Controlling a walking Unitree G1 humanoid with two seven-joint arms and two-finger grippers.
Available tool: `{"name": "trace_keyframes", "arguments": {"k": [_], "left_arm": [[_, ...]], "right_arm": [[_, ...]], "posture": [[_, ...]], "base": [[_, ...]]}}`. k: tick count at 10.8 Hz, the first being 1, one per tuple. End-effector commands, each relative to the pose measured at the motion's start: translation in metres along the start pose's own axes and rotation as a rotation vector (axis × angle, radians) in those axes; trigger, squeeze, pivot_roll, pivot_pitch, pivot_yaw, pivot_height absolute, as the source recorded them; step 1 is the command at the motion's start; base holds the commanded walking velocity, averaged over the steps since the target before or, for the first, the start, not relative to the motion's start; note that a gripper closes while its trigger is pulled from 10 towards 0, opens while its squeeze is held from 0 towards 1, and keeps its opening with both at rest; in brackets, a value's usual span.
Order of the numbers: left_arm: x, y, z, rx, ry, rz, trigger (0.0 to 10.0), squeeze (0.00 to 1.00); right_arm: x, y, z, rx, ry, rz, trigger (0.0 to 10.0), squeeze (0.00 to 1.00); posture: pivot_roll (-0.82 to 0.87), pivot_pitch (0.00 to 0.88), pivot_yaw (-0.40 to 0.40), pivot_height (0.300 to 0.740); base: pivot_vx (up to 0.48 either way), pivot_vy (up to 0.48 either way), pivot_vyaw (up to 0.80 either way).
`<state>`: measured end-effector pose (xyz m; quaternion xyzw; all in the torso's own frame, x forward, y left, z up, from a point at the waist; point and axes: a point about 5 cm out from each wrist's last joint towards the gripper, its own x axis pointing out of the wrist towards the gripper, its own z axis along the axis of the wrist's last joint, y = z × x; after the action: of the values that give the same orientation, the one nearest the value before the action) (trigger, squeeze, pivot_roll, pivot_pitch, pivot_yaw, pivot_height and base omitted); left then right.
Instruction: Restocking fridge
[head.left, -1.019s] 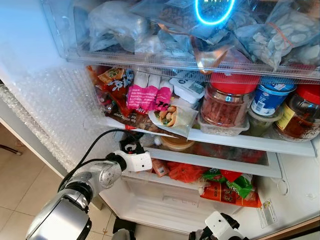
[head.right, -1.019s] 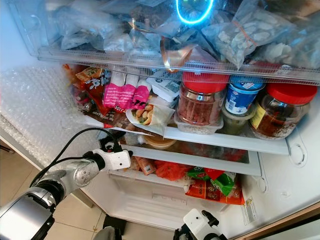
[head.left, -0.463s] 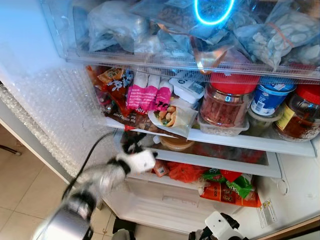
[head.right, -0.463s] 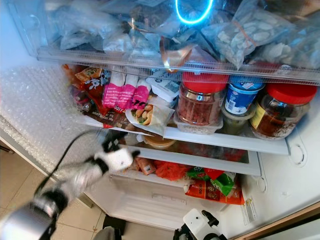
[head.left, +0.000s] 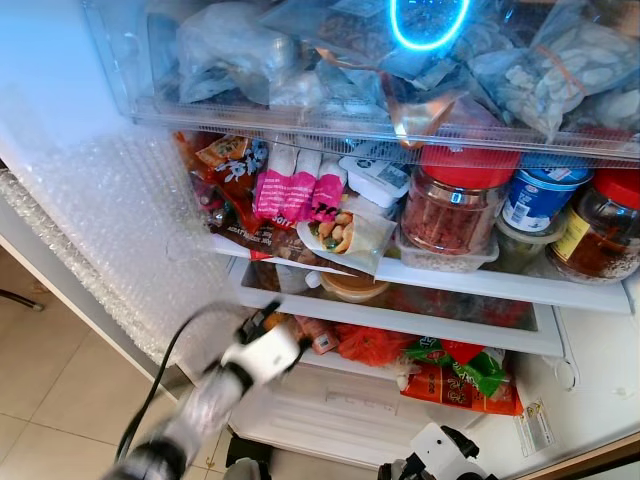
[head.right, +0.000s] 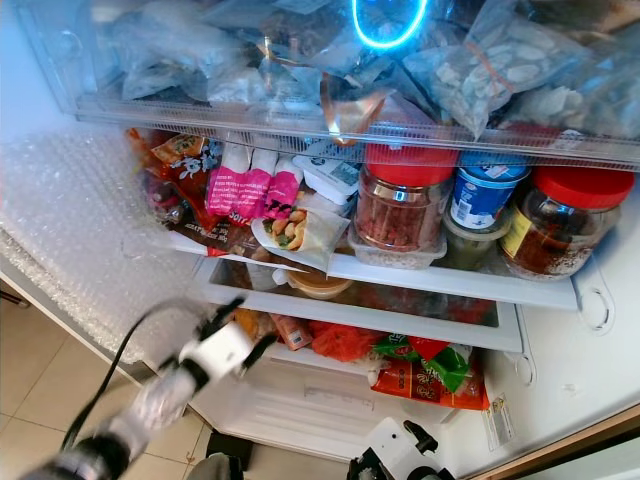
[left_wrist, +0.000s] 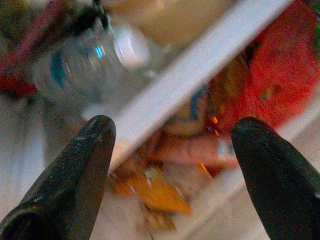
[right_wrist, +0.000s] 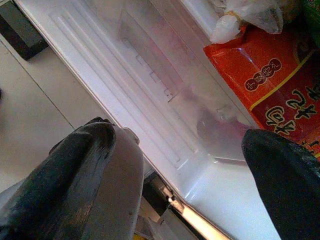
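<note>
The open fridge is packed with food. My left gripper (head.left: 270, 330) is open and holds nothing; it hangs in front of the white edge of the middle shelf (head.left: 420, 322), and its arm is blurred by motion. In the left wrist view a clear plastic bottle (left_wrist: 85, 65) lies behind that shelf edge, with orange and red packets (left_wrist: 200, 145) below it. My right gripper (right_wrist: 180, 140) is open and low, beside the white bottom drawer (right_wrist: 150, 75) and a red printed bag (right_wrist: 270, 85).
Bagged food fills the clear top drawer (head.left: 300, 110). On the upper shelf stand red-lidded jars (head.left: 455, 205), a blue tub (head.left: 540, 198), pink packets (head.left: 295, 190) and a wrapped sandwich (head.left: 345, 235). Bubble wrap (head.left: 110, 220) lines the left wall. Tiled floor (head.left: 50, 390) lies to the left.
My left arm has drawn back from the middle shelf, its gripper now nearer me. The right arm has not moved.
</note>
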<state>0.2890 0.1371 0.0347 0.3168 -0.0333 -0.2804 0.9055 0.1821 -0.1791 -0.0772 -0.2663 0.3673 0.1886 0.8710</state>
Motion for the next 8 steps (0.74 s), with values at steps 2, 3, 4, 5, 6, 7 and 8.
{"name": "trace_keyframes", "arguments": {"k": [2, 3, 4, 5, 6, 7, 8], "left_arm": [[-0.012, -0.011, -0.014, -0.047, 0.084, -0.017, 10.0, 0.00], [-0.018, -0.019, -0.023, -0.078, 0.146, -0.028, 10.0, 0.00], [-0.023, -0.023, -0.031, -0.124, 0.212, -0.014, 10.0, 0.00], [-0.033, -0.031, -0.048, -0.188, 0.374, 0.013, 10.0, 0.00], [-0.048, -0.036, -0.066, -0.276, 0.533, 0.076, 10.0, 0.00], [-0.059, -0.037, -0.076, -0.379, 0.626, 0.150, 10.0, 0.00], [-0.071, -0.041, -0.086, -0.499, 0.713, 0.207, 10.0, 0.00]], "right_arm": [[-0.031, 0.048, -0.073, -0.043, 0.324, 0.172, 10.0, 0.00], [-0.030, 0.047, -0.072, -0.045, 0.323, 0.173, 10.0, 0.00], [-0.030, 0.047, -0.072, -0.046, 0.322, 0.173, 10.0, 0.00], [-0.030, 0.047, -0.071, -0.048, 0.322, 0.172, 10.0, 0.00], [-0.030, 0.047, -0.071, -0.049, 0.322, 0.172, 10.0, 0.00], [-0.030, 0.047, -0.071, -0.049, 0.322, 0.172, 10.0, 0.00], [-0.030, 0.047, -0.071, -0.048, 0.322, 0.171, 10.0, 0.00]], "posture": [[-0.12, 0.123, 0.096, 0.618], [-0.12, 0.118, 0.097, 0.618], [-0.12, 0.116, 0.098, 0.618], [-0.11, 0.112, 0.099, 0.618], [-0.11, 0.111, 0.098, 0.618], [-0.12, 0.109, 0.099, 0.618], [-0.11, 0.108, 0.096, 0.618]], "base": [[0.000, 0.000, 0.00], [0.000, 0.000, 0.00], [0.000, 0.000, 0.00], [0.000, 0.000, 0.00], [0.000, 0.000, 0.00], [0.000, 0.000, 0.00], [0.000, 0.000, 0.00]]}}
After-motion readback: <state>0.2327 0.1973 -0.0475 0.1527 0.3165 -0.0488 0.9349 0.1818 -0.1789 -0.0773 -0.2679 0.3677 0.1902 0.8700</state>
